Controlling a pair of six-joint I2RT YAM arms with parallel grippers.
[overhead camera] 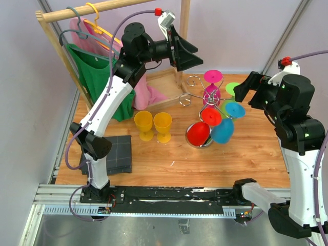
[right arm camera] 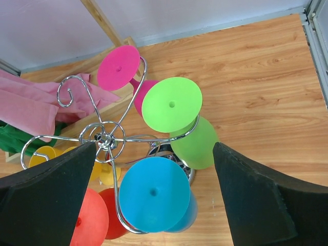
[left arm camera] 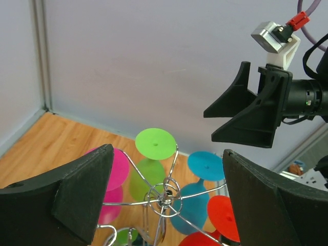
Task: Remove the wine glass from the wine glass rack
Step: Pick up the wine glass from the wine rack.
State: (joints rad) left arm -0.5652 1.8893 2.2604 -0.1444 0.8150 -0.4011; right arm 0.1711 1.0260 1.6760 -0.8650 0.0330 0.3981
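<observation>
Wooden tabletop [overhead camera: 169,159] is occupied by the wine glass rack [right arm camera: 105,137], where the wine glasses [right arm camera: 171,105] are hung inverted. Above and beside the rack, the left pincer [left arm camera: 166,154] and right pincer [right arm camera: 154,148] are held wide, gripping nothing. No removal is judged begun; grasping and unhooking are left.

Wine glass rack [overhead camera: 185,100] sits centre-right on the table [overhead camera: 169,164], wine glasses [overhead camera: 198,133] hanging off its arms. Two cups [overhead camera: 154,125] stand left of it. Clothes rack [overhead camera: 102,7] back-left, folded cloth [overhead camera: 117,154] near-left.
</observation>
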